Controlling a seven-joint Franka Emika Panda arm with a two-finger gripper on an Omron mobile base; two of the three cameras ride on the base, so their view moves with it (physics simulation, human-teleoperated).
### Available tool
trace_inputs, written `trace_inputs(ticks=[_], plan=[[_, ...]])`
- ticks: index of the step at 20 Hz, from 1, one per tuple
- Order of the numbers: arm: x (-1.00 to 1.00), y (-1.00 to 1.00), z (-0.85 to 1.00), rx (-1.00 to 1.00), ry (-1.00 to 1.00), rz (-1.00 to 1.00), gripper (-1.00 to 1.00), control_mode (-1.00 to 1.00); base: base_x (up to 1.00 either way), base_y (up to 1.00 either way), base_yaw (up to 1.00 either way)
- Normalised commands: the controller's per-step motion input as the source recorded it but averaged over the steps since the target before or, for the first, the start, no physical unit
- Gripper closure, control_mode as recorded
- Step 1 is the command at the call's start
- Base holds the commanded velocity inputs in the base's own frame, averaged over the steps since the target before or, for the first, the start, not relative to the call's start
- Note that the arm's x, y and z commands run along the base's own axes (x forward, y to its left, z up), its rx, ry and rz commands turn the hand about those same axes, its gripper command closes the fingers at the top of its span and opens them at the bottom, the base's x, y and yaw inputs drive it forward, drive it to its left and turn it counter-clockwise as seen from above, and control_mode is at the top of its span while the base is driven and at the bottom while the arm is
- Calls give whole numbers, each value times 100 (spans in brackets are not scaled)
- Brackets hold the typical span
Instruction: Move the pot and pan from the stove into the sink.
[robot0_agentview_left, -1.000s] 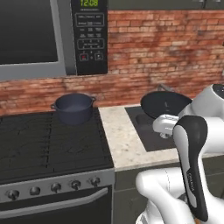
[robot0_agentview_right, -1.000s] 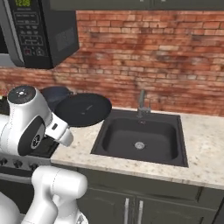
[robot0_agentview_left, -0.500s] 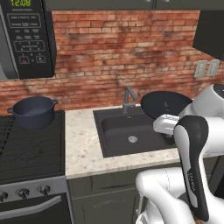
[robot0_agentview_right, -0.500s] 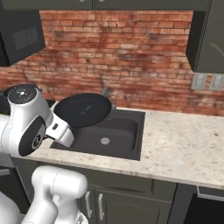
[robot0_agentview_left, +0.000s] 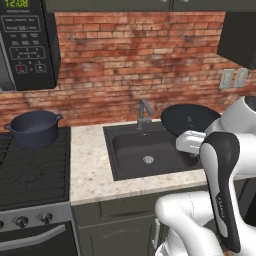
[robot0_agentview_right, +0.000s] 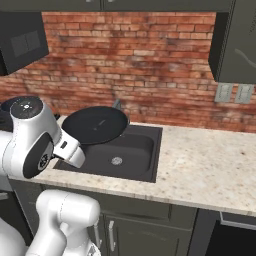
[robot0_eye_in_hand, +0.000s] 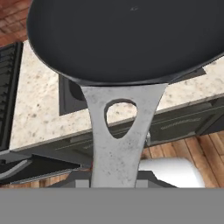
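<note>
the sink (robot0_agentview_left: 131, 150) is a dark basin set in speckled beige stone, centre of the left base view, and all i can see in it is its round drain (robot0_agentview_left: 148, 160); in the right base view that basin (robot0_agentview_right: 131, 152) sits low and centre-left. the pot (robot0_agentview_left: 34, 128) stands on the stove (robot0_agentview_left: 30, 170) at the left edge of the left base view, on a back grate, and from here i cannot see into it. the pan (robot0_agentview_left: 189, 120) has nothing in it; it is up in the air, tilted, at the right end of the sink in the left base view, and in the right base view it (robot0_agentview_right: 96, 125) hangs over the sink's left end.

counted: one pot, one pan, one sink, one faucet (robot0_agentview_left: 143, 114) behind the basin, one microwave (robot0_agentview_left: 26, 45) in the upper left corner, three stove knobs (robot0_agentview_left: 21, 221) showing at the lower left.

in the hand view the pan's dark dish (robot0_eye_in_hand: 127, 39) fills the top, and its grey handle (robot0_eye_in_hand: 118, 140), with an oval hole in it, runs straight down to the bottom middle, where the gripper (robot0_eye_in_hand: 114, 181) is. the fingers are closed on the end of that handle, pan reaching away from them.
</note>
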Motion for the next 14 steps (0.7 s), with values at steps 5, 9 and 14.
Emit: trace_inputs(ticks=[5, 9, 14], plan=[[12, 3, -19, -6, 9, 0, 100, -100, 0, 0, 0], [3, 0, -39, -7, 16, 0, 100, -100, 0, 0, 0], [3, 0, -37, -4, 16, 0, 100, -100, 0, 0, 0]])
